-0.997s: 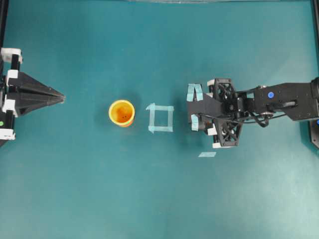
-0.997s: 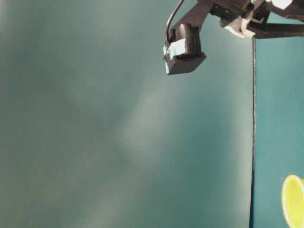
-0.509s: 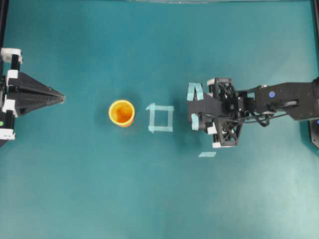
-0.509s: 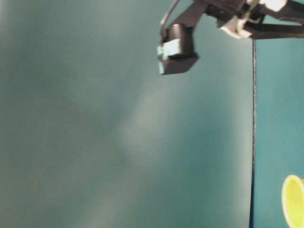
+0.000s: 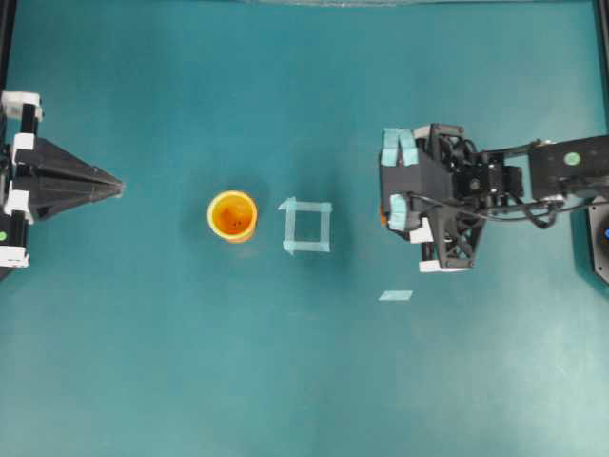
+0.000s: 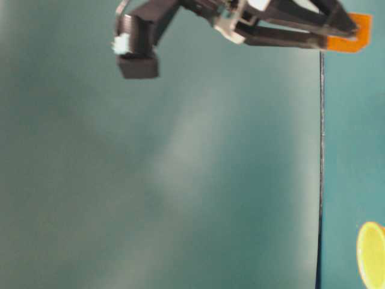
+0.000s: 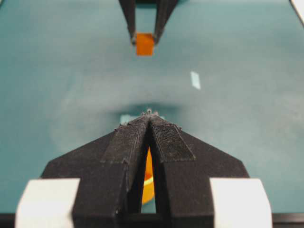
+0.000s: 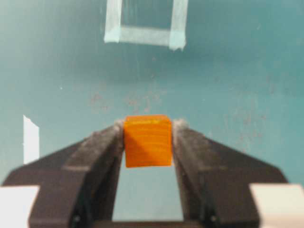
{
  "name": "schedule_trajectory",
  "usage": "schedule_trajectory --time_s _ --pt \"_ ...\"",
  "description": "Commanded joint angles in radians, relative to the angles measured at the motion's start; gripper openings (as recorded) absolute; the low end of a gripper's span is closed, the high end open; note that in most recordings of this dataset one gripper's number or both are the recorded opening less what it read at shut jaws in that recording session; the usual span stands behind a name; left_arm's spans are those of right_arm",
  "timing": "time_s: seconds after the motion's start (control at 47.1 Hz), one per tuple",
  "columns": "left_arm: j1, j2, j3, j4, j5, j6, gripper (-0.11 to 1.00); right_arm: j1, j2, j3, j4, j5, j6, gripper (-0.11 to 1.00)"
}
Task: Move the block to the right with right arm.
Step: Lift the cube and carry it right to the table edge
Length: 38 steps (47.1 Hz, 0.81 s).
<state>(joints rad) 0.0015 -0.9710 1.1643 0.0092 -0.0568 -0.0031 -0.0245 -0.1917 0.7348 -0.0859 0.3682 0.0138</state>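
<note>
The block (image 8: 147,141), a small orange cube, is pinched between the tips of my right gripper (image 8: 147,129), which is shut on it and holds it off the teal table. The left wrist view shows the block (image 7: 144,43) hanging between the two dark fingers far ahead. From overhead only an orange sliver of the block (image 5: 383,217) peeks out under the right gripper (image 5: 394,183), to the right of the tape square (image 5: 307,227). My left gripper (image 5: 119,186) rests shut at the far left, tips (image 7: 149,116) together and holding nothing.
A yellow-orange cup (image 5: 232,215) stands just left of the tape square. A short loose tape strip (image 5: 395,295) lies below the right gripper. The table's edge (image 6: 320,180) and the cup's rim (image 6: 372,253) show in the table-level view.
The right arm has risen straight up, carrying the block with it. The left arm and the cup have not moved.
</note>
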Motion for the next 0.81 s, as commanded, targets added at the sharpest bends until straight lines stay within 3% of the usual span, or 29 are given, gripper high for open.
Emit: schedule_trajectory --time_s 0.0,0.446,0.785 --pt "0.002 0.003 -0.026 0.003 -0.005 0.002 0.00 -0.002 -0.048 0.000 0.000 -0.003 0.005 0.40" --pt "0.002 0.003 -0.026 0.003 -0.005 0.008 0.00 -0.002 -0.202 0.055 0.014 0.081 0.011 0.40" --pt "0.002 0.003 -0.026 0.003 -0.005 0.009 0.00 -0.002 -0.417 0.135 0.017 0.261 0.117 0.40"
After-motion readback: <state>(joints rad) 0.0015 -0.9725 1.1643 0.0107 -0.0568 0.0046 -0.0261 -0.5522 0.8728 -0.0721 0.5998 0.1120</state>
